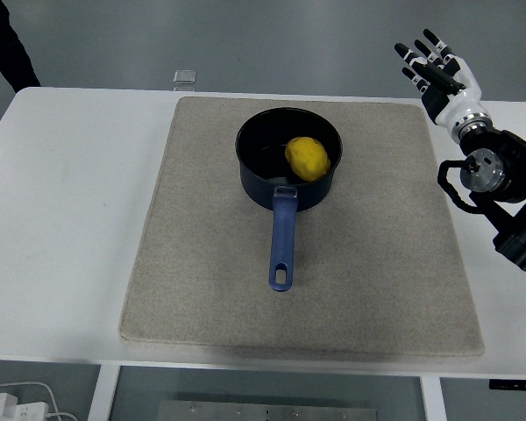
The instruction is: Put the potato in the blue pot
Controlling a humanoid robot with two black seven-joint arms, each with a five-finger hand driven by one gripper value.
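A yellow potato (307,158) lies inside the dark blue pot (261,145), against its right wall. The pot stands on the back middle of a grey mat (202,263), its blue handle (282,246) pointing toward the near edge. My right hand (434,66) is raised at the far right, beyond the mat's back right corner, fingers spread and holding nothing. It is well clear of the pot. The left arm does not show.
A small clear block (185,79) sits at the table's back edge, left of the pot. A person's dark sleeve (4,48) shows at the top left. White cables and a plug (13,405) lie below the table's near left corner.
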